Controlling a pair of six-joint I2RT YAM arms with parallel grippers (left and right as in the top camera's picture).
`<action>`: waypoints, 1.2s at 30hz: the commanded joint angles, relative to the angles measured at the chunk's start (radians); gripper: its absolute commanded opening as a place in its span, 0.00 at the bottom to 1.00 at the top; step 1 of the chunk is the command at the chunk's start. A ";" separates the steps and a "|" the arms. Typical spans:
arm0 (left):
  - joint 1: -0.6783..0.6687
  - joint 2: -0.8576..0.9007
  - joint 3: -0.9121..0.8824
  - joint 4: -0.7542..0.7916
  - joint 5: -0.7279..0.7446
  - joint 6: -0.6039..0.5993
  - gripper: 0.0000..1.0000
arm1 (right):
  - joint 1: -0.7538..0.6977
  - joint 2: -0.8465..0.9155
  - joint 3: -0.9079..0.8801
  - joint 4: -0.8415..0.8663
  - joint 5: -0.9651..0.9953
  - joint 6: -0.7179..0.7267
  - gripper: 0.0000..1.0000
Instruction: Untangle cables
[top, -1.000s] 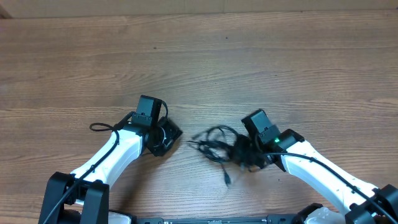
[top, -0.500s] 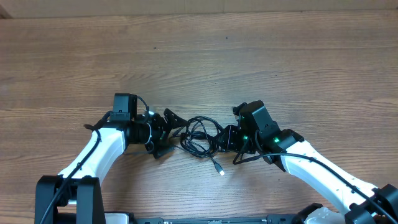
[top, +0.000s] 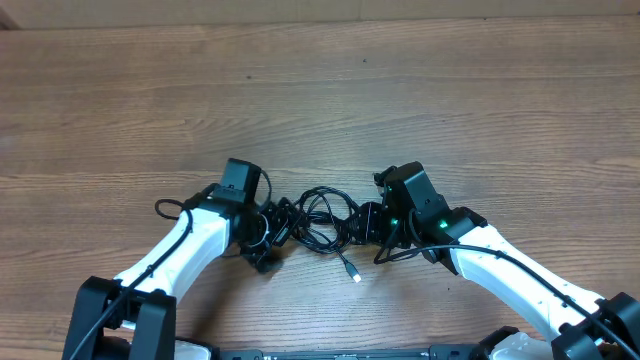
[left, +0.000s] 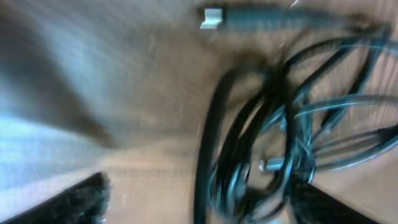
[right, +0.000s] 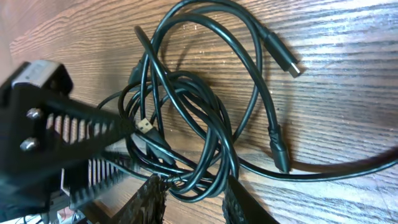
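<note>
Left pincer (left: 200, 190) wide, right pincer (right: 189, 186) narrowly parted

Black cables (top: 320, 222) with silver plug tips are shown on a table (top: 400, 90) patterned in brown wood grain.

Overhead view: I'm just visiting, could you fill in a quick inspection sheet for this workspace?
Surface: wooden table.
Job's things: black cables in one tangled heap between the arms; one silver plug sticks out.
Clutter: nothing seen.
Tools: left tool open at the heap's edge; right tool open, a cable loop lying between its jaws.
Cables: thicker arm wires run along both arms.
Surroundings: nothing seen.
</note>
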 joint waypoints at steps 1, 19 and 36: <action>-0.046 -0.009 0.004 0.048 -0.154 -0.149 0.76 | -0.005 0.004 0.001 -0.010 0.010 -0.004 0.29; -0.147 -0.009 0.004 0.087 -0.110 -0.178 0.04 | -0.005 0.004 0.001 -0.088 0.026 0.003 0.31; 0.014 -0.010 0.004 0.076 0.317 0.102 0.04 | -0.005 0.004 0.001 -0.328 -0.014 0.165 0.72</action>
